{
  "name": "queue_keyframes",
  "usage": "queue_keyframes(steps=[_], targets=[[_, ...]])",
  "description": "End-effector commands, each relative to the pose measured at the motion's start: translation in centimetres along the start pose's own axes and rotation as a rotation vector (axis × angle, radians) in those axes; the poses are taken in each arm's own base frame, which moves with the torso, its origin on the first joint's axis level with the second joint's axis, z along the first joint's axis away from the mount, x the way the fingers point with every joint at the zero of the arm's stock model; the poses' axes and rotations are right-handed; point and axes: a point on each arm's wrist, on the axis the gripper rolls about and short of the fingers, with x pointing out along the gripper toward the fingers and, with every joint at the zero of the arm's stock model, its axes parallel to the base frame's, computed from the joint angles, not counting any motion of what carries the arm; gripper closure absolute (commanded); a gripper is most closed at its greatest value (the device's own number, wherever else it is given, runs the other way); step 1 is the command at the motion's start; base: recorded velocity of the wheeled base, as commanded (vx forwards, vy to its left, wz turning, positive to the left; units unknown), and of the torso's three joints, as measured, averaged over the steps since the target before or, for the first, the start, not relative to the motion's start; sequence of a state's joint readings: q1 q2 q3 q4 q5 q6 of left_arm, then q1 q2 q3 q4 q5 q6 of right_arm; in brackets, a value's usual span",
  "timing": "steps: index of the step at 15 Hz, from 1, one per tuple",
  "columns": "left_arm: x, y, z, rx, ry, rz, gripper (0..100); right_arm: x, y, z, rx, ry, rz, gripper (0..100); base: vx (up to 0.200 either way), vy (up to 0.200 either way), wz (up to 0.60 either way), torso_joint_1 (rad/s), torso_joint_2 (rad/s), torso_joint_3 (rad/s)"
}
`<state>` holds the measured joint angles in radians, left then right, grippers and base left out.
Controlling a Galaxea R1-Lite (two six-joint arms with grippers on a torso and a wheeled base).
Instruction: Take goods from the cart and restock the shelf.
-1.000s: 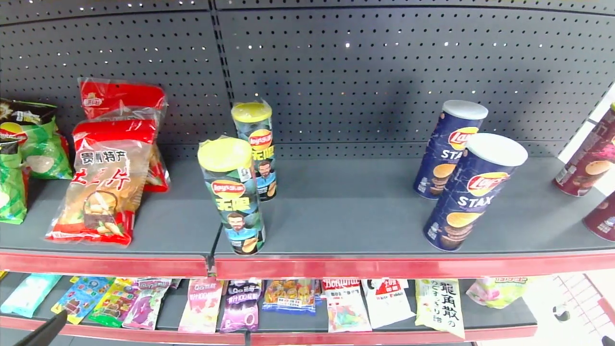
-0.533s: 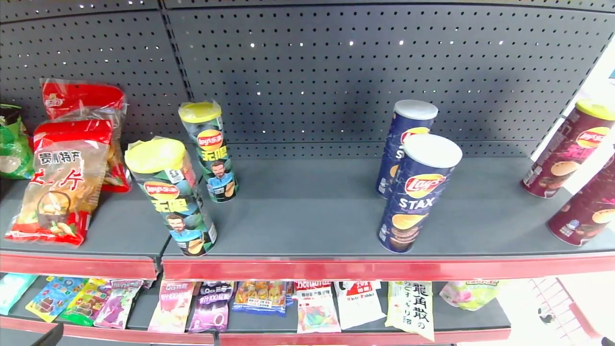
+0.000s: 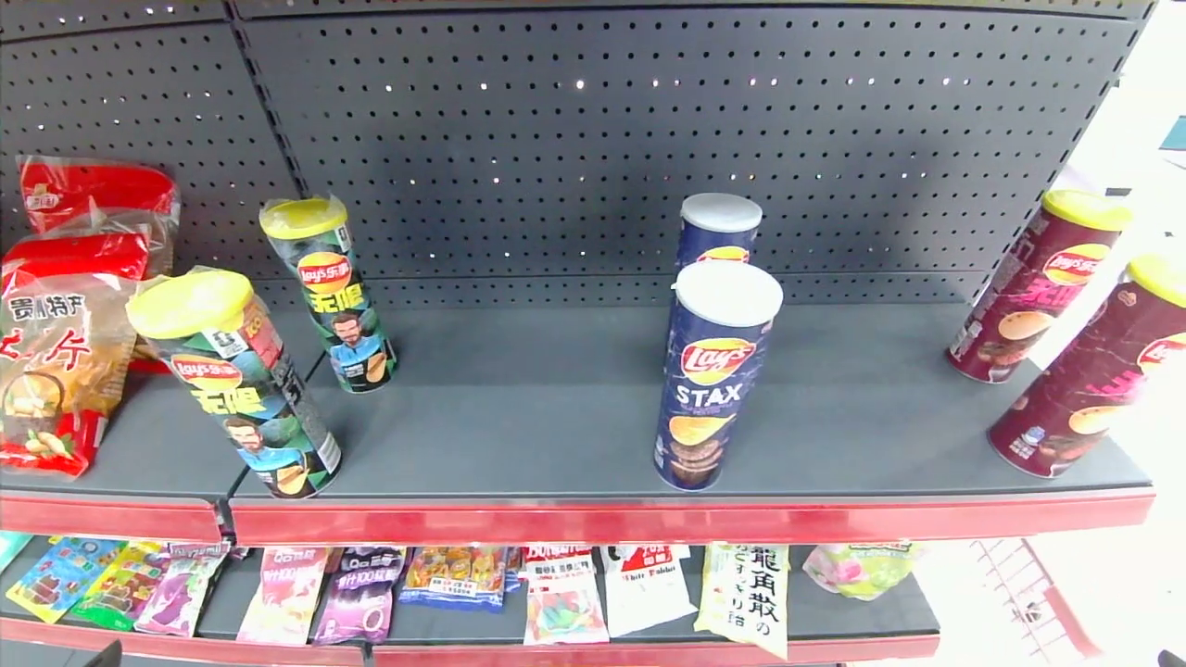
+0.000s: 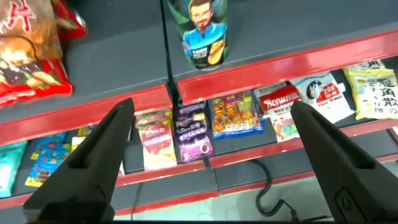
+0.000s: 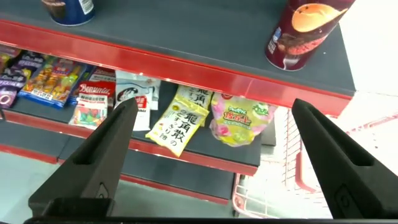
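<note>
Lying bare: shelf (image 3: 528,408) beside blue canister (image 3: 709,380)

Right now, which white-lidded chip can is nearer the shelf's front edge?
The dark blue chip can standing by the red shelf edge; the other white-lidded blue can stands directly behind it, near the pegboard back.

print=logo and lettering on | blue can (image 3: 713,371) | green can (image 3: 243,389) | maroon can (image 3: 1028,287) | red bag (image 3: 46,361) | lower-shelf packets (image 3: 746,593)

The shelf (image 3: 574,435) is viewed from in front and above by the head camera. Its red front edge (image 3: 649,521) and the snack packets (image 3: 556,602) beneath are shared, seemingly nearer, by both wrist views.
</note>
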<state>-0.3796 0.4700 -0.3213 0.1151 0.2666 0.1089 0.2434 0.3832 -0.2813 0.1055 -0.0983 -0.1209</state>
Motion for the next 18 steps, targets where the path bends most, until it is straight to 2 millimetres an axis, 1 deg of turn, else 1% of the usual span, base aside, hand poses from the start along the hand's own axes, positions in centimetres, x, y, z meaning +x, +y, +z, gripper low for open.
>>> queue_keyframes(steps=[1, 2, 5, 6, 7, 8, 9, 10, 11, 12, 13, 15, 16, 17, 18], targets=[[-0.2, 0.0, -0.4, -0.003, -0.008, 0.005, 0, 0.0, 0.0, 0.1, 0.000, 0.003, -0.002, 0, 0.000, 0.000, 0.00, 0.000, 0.00, 0.000], [-0.5, 0.1, -1.6, -0.010, 0.046, 0.111, 0, 0.0, -0.1, 0.1, 0.017, 0.017, -0.094, 0, 0.000, 0.000, 0.00, 0.000, 0.00, 0.000], [-1.5, 0.1, -2.7, -0.077, 0.080, 0.252, 0, -0.2, -0.1, -0.2, 0.092, 0.010, -0.167, 0, 0.000, 0.000, 0.00, 0.000, 0.00, 0.000], [-1.9, -0.1, -3.7, -0.106, 0.106, 0.295, 0, -0.5, 0.0, -0.8, 0.105, 0.004, -0.192, 0, 0.000, 0.000, 0.00, 0.000, 0.00, 0.000], [-2.4, -0.4, -5.3, -0.113, 0.116, 0.310, 0, -0.7, 0.2, -2.0, 0.110, 0.002, -0.218, 0, 0.000, 0.000, 0.00, 0.000, 0.00, 0.000], [-2.6, -0.6, -6.5, -0.113, 0.115, 0.312, 0, -0.8, 0.3, -2.6, 0.113, 0.000, -0.236, 0, 0.000, 0.000, 0.00, 0.000, 0.00, 0.000], [-2.7, -0.7, -7.1, -0.125, 0.093, 0.310, 0, -0.9, 0.5, -3.6, 0.117, -0.002, -0.263, 0, 0.000, 0.000, 0.00, 0.000, 0.00, 0.000], [-2.8, -0.8, -7.3, -0.169, 0.056, 0.289, 0, -1.1, 0.9, -5.3, 0.119, -0.025, -0.272, 0, 0.000, 0.000, 0.00, 0.000, 0.00, 0.000], [-3.0, -1.0, -7.5, -0.197, 0.008, 0.241, 0, -1.3, 1.2, -6.5, 0.116, -0.075, -0.239, 0, 0.000, 0.000, 0.00, 0.000, 0.00, 0.000], [-2.9, -1.0, -7.5, -0.228, -0.002, 0.225, 0, -1.5, 1.2, -6.5, 0.112, -0.112, -0.204, 0, 0.000, 0.000, 0.00, 0.000, 0.00, 0.000], [-2.6, -1.0, -7.6, -0.235, -0.016, 0.226, 0, -1.7, 1.3, -6.6, 0.110, -0.128, -0.218, 0, 0.000, 0.000, 0.00, 0.000, 0.00, 0.000], [-1.3, -1.1, -8.1, -0.251, -0.164, 0.224, 0, -1.7, 1.3, -6.9, 0.123, -0.161, -0.255, 0, 0.000, 0.000, 0.00, 0.000, 0.00, 0.000], [-1.2, -1.2, -7.9, -0.265, -0.221, 0.167, 0, -1.4, 1.2, -7.0, 0.162, -0.221, -0.329, 0, 0.000, 0.000, 0.00, 0.000, 0.00, 0.000], [-1.1, -1.3, -8.0, -0.264, -0.209, 0.166, 0, -1.2, 1.3, -7.0, 0.161, -0.242, -0.248, 0, 0.000, 0.000, 0.00, 0.000, 0.00, 0.000], [-1.1, -1.3, -8.0, -0.260, -0.203, 0.162, 0, -1.1, 1.6, -7.1, 0.145, -0.240, -0.112, 0, 0.000, 0.000, 0.00, 0.000, 0.00, 0.000]])
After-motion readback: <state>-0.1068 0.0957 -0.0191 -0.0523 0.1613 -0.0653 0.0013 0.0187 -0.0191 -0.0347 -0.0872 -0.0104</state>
